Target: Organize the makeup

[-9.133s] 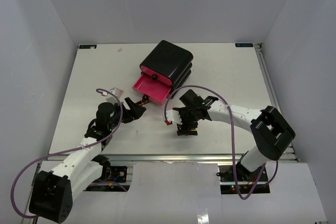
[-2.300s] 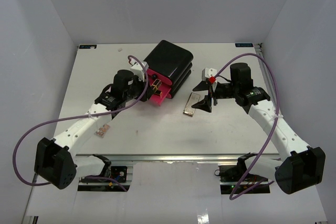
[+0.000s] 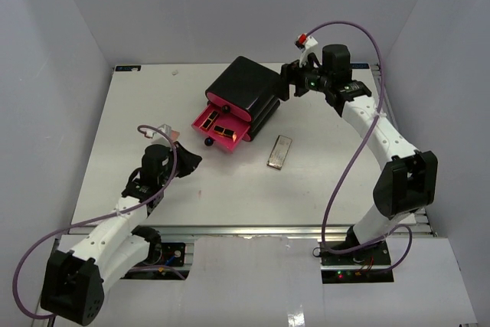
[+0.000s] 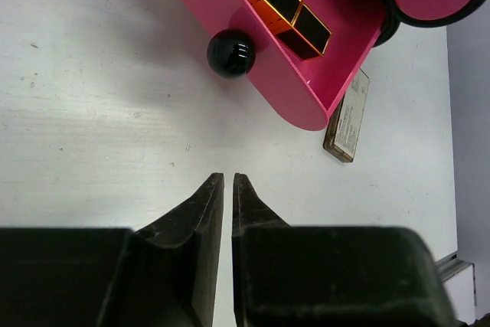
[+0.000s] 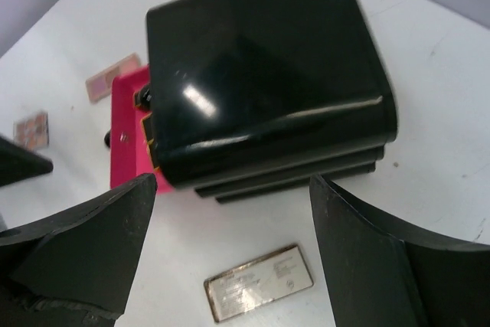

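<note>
The black box [image 3: 246, 88] has its middle pink drawer [image 3: 217, 131] pulled out, and black-and-gold lipstick tubes [image 4: 287, 13] lie in it. A flat beige-metallic palette [image 3: 280, 151] lies on the table right of the drawer and shows in both wrist views [image 5: 259, 292] [image 4: 348, 116]. Two small pinkish pieces [image 5: 113, 76] [image 5: 31, 128] lie on the table left of the box. My left gripper [image 3: 191, 161] is shut and empty, low over the table in front of the drawer's black knob [image 4: 231, 53]. My right gripper [image 3: 286, 83] hangs wide open at the box's back right corner, holding nothing.
White walls close the table [image 3: 329, 181] in at the back and both sides. The right arm reaches along the right side toward the box. The left arm lies low across the near left of the table.
</note>
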Available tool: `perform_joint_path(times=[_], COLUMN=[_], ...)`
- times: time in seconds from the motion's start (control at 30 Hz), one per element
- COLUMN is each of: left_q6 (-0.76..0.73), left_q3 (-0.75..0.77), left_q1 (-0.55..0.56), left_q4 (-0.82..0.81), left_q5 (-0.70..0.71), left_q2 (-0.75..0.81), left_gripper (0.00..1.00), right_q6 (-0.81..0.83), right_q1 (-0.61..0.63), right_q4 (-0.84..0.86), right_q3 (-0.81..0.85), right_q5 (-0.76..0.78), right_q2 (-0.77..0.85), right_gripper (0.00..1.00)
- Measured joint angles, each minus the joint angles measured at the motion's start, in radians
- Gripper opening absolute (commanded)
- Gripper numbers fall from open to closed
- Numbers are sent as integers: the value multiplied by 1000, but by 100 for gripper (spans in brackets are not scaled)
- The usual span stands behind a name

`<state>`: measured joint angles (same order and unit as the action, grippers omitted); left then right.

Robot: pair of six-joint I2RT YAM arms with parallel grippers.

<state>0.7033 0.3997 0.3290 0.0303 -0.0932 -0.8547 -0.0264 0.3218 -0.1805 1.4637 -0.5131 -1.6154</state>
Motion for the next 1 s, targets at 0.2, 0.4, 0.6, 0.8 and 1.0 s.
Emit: perform_joint_path(times=[0.2, 0.4, 0.6, 0.8, 1.0], left_q6=[33, 38, 29, 14, 8], left_q3=[-3, 21, 84, 169, 282], left_q1=[-24, -47, -53, -53, -53], left_q4=[-150, -256, -324, -362, -399], left_q5=[-44, -78, -110, -150, -203], left_q2=[-176, -344, -443, -547, -675], left_gripper=[23, 23, 24, 24, 24], right_q6=[-110, -145, -151, -150, -154], right_q1=[-5, -26, -59, -74, -71], right_q4=[49, 68, 78, 81, 107], right_q3=[200, 356, 454, 455, 421], right_q5=[91, 107, 60, -42, -128], right_q2=[-202, -409, -537, -558, -557], right_gripper=[91, 90, 86, 82, 81])
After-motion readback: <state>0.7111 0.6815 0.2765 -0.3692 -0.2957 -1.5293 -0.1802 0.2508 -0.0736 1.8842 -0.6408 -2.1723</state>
